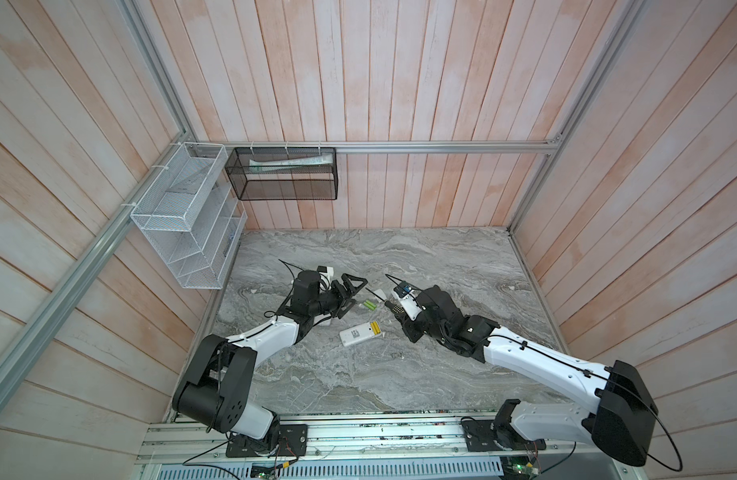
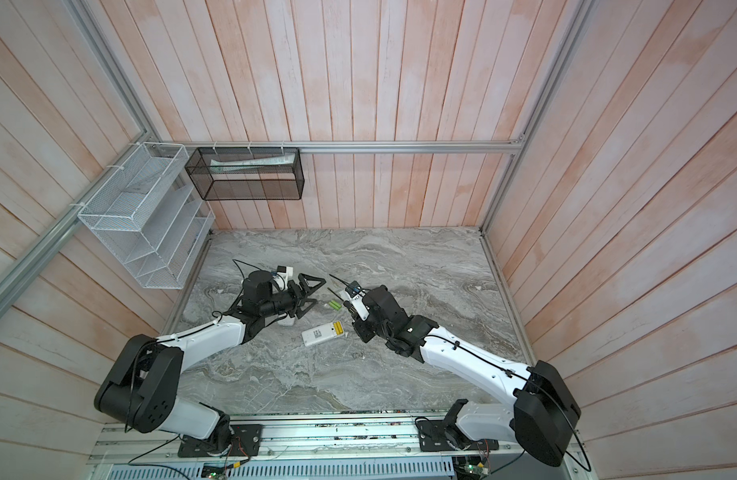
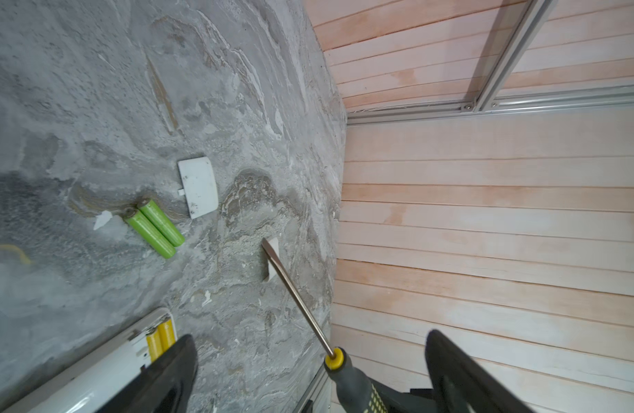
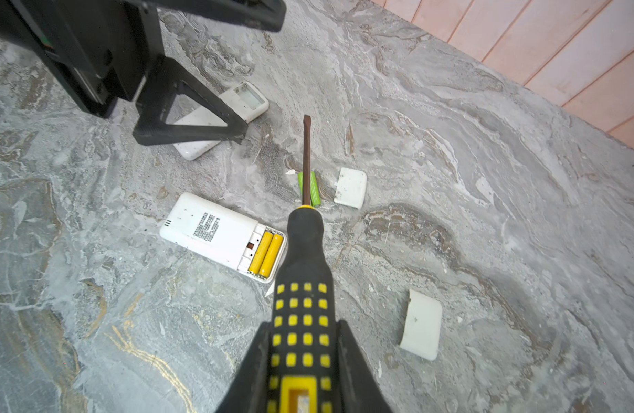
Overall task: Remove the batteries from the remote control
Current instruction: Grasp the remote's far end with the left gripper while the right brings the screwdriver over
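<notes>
Face down on the marble lies a white remote control (image 4: 208,229) (image 1: 354,336), its compartment open. Two yellow batteries (image 4: 267,254) (image 3: 161,336) sit inside it. Two lime green batteries (image 4: 315,195) (image 3: 154,229) (image 1: 369,306) (image 2: 334,306) lie loose side by side on the table. My left gripper (image 1: 358,295) (image 2: 317,295) (image 3: 310,336) stands open and empty, just left of the green pair. My right gripper (image 4: 305,325) (image 1: 400,316) is shut on the handle of a black-and-yellow screwdriver (image 4: 305,271) (image 3: 347,379). The tool's shaft passes above the green batteries.
A second white remote (image 4: 249,98) lies partly under my left gripper's fingers (image 4: 190,118). Two white battery covers (image 4: 350,187) (image 4: 421,325) rest on the marble to the right of the batteries. White (image 1: 184,216) wire baskets hang on the left wall and a black one on the back wall.
</notes>
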{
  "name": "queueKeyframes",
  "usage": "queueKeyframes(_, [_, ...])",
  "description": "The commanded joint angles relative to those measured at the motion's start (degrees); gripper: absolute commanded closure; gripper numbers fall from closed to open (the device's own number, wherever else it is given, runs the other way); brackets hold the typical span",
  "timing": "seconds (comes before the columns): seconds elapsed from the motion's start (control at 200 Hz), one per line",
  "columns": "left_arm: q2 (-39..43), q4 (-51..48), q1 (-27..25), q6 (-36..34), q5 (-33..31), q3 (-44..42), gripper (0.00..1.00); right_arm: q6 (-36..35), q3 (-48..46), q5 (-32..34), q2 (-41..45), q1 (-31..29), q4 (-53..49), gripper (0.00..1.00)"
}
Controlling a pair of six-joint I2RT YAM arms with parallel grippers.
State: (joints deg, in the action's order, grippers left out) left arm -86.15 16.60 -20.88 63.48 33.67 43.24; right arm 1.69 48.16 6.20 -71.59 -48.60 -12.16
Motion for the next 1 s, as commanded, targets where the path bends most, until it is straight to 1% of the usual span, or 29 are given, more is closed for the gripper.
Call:
queueKeyframes(0.0, [-0.19,-15.14,0.14,-15.36,-2.44,3.43,0.00,2.23,-1.33,2.50,2.43,0.08,-2.61,1.00])
queueKeyframes(0.08, [-0.36,-22.38,0.08,-21.97,-4.83,6.14,0.00,3.22,-2.16,2.43,3.83,0.06,-3.44,1.00])
queueKeyframes(0.205, [-0.26,-31.55,-0.54,-31.25,-11.35,9.93,0.00,4.26,-3.21,1.98,5.47,0.08,-4.51,1.00])
queueKeyframes(0.32, [0.73,-35.20,-1.12,-38.86,-16.54,11.41,0.00,4.81,-3.77,1.47,6.03,0.05,-5.44,1.00])
queueKeyframes(0.39, [1.75,-36.72,-2.46,-43.26,-21.44,11.52,0.00,5.11,-3.94,1.27,5.96,-0.01,-6.15,1.00])
queueKeyframes(0.485, [2.13,-38.32,-2.93,-48.09,-22.48,11.58,0.00,5.23,-4.34,0.89,5.90,-0.05,-6.56,1.00])
queueKeyframes(0.57, [3.28,-37.94,-5.02,-52.52,-26.95,10.46,0.00,5.40,-4.96,0.47,6.03,0.00,-6.12,1.00])
queueKeyframes(0.635, [4.97,-36.40,-6.82,-58.01,-27.34,8.70,0.00,5.43,-5.26,-0.07,6.18,-0.03,-5.88,1.00])
queueKeyframes(0.7, [6.45,-35.34,-9.14,-62.82,-29.16,6.94,0.00,5.43,-5.44,-0.59,6.29,-0.01,-5.83,1.00])
queueKeyframes(0.835, [6.09,-36.87,-10.10,-68.95,-27.80,5.93,0.00,5.43,-5.62,-1.43,6.68,0.00,-5.85,1.00])
queueKeyframes(0.995, [3.52,-38.75,-12.15,-75.33,-28.80,5.17,0.00,5.73,-5.88,-1.92,7.23,-0.06,-6.19,1.00])
